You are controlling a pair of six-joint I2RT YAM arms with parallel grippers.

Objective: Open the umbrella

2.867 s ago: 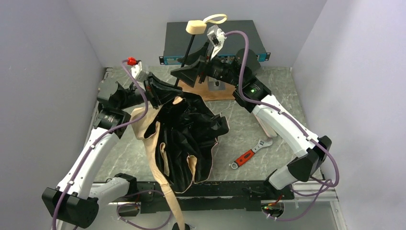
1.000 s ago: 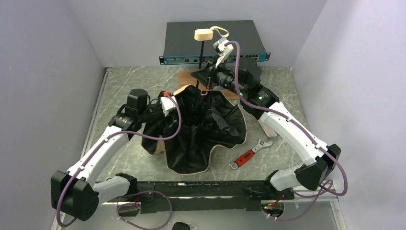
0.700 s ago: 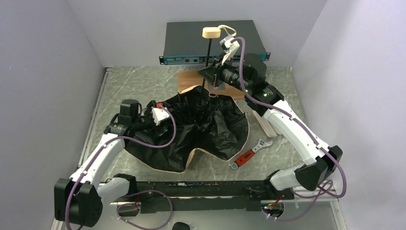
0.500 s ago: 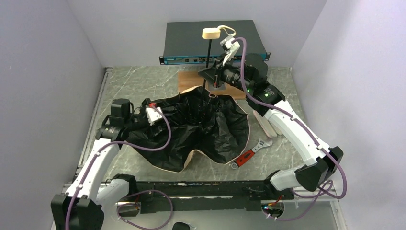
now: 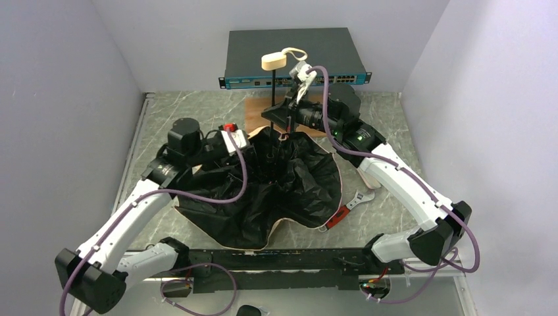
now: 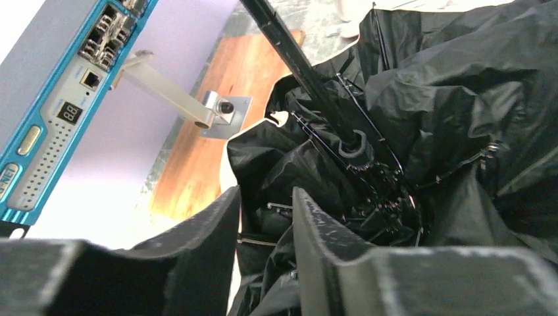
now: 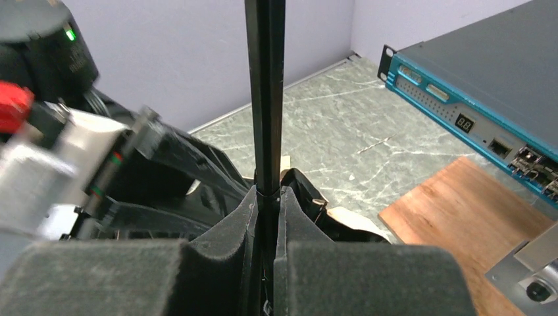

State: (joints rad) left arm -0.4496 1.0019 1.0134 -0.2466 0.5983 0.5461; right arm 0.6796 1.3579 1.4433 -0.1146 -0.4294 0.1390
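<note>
So the umbrella [image 5: 276, 191] is sprawled over the middle of the tabletop [image 5: 171, 115], canopy down. Its shaft [image 5: 274, 92] sticks up out of the centre with the handle [image 5: 274, 61] on top. Behind it, along the far edge, sits a network switch [image 5: 289, 49]. A board [image 5: 253, 112] lies flat between the switch and the canopy, with a small bracket [image 6: 220, 108] on it. The wrench [image 5: 342, 212] is right of the umbrella, toward the near edge, its near end right at the canopy's rim. The right gripper [image 7: 266, 197] comes at the shaft from the right, jaws either side of it. The left gripper [image 6: 266, 197] hangs over the canopy's left half, near the shaft's base.
</note>
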